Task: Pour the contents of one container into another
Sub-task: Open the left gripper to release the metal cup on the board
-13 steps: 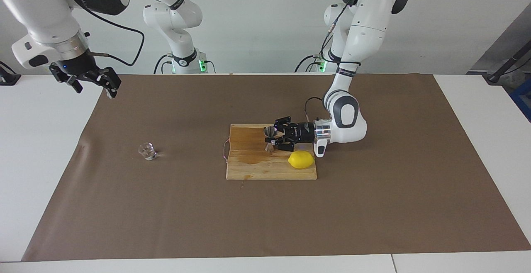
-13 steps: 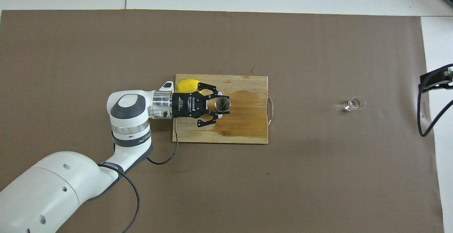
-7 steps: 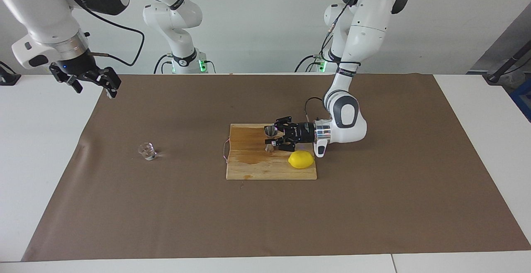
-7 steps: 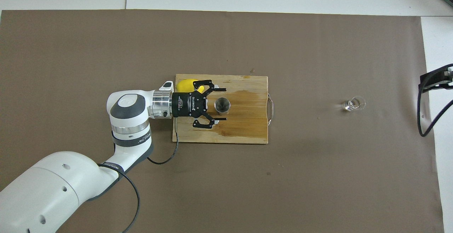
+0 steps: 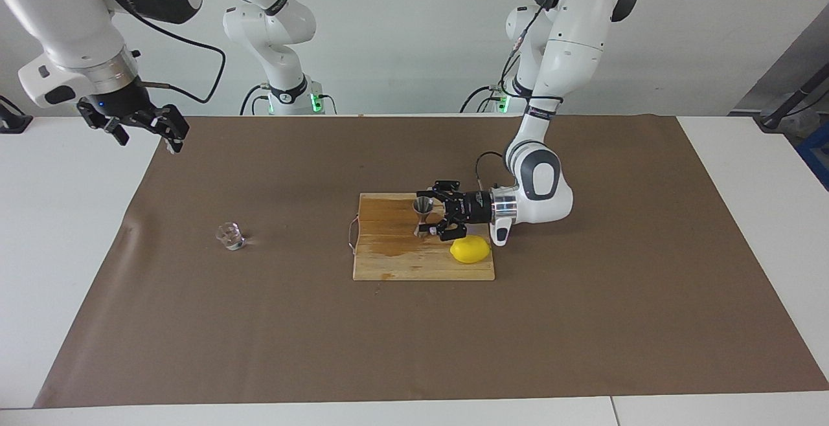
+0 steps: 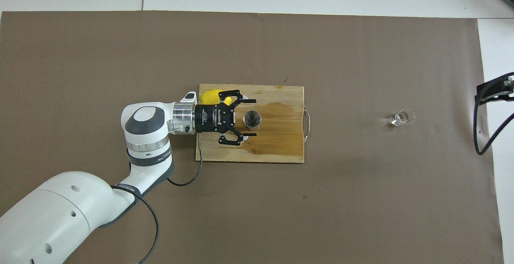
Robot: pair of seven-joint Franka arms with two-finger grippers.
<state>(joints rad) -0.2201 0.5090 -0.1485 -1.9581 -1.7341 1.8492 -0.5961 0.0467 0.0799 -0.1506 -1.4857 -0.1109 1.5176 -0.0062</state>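
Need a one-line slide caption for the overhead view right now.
Left pincer open around the upright steel jigger on the cutting board; glass cup untouched.

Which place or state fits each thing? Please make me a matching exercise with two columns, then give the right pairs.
Things
1. steel jigger
2. lemon
3. glass cup
4. left hand

Places or states
A. on the brown paper, toward the right arm's end of the table
B. upright on the cutting board, between open fingers
C. open, holding nothing
D. at the board's edge toward the left arm's end

Pairs: 1-B, 2-D, 3-A, 4-C
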